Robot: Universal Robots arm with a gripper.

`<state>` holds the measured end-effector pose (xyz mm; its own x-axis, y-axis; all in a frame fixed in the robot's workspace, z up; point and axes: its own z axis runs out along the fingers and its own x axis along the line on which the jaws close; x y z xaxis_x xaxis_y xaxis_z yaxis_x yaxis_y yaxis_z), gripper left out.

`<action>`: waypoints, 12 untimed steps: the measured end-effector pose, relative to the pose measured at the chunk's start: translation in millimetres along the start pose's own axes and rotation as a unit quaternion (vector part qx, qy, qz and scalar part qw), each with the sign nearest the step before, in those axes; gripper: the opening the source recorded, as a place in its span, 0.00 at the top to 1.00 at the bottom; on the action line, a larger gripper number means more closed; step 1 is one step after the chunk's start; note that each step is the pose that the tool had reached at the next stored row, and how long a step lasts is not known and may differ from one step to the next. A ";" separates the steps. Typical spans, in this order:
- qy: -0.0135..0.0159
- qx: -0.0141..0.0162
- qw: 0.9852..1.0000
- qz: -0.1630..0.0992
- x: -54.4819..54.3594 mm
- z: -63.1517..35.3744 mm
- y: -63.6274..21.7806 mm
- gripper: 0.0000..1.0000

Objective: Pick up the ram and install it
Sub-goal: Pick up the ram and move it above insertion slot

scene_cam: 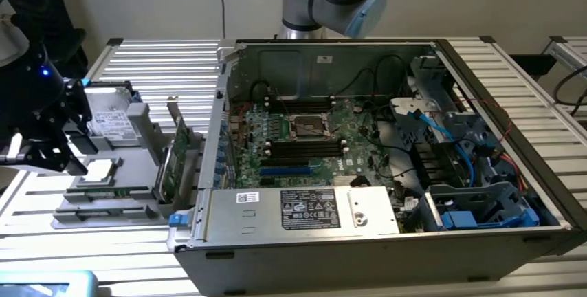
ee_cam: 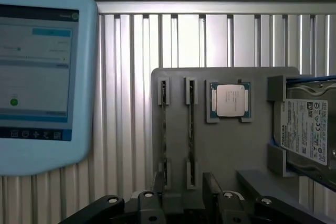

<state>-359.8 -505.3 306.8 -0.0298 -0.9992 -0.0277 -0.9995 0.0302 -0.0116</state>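
Note:
Two ram sticks stand on edge in slots of a grey holder plate (ee_cam: 252,150): one ram (ee_cam: 164,129) and a second ram (ee_cam: 191,129) side by side. In the exterior view the ram (scene_cam: 106,192) is a thin green strip on the holder at the exterior view's left. My gripper (ee_cam: 185,195) hangs above the holder's near end, open, with one finger (ee_cam: 158,183) by the first stick and the other finger (ee_cam: 212,186) just past the second. Nothing is held. In the exterior view the gripper (scene_cam: 46,159) is over the holder's left end.
The holder also carries a CPU (ee_cam: 230,100), a hard drive (ee_cam: 307,132) and an upright expansion card (scene_cam: 174,166). A blue-framed tablet (ee_cam: 37,77) lies beside it. The open computer case (scene_cam: 513,238) shows the motherboard (scene_cam: 348,115) with black memory slots (scene_cam: 303,149).

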 end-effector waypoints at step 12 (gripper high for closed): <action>0.000 0.000 1.000 0.000 8.7 21.4 0.0 0.58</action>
<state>-359.9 -513.4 285.1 -0.0298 -0.9992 -0.0279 -0.9995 0.0301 -0.0115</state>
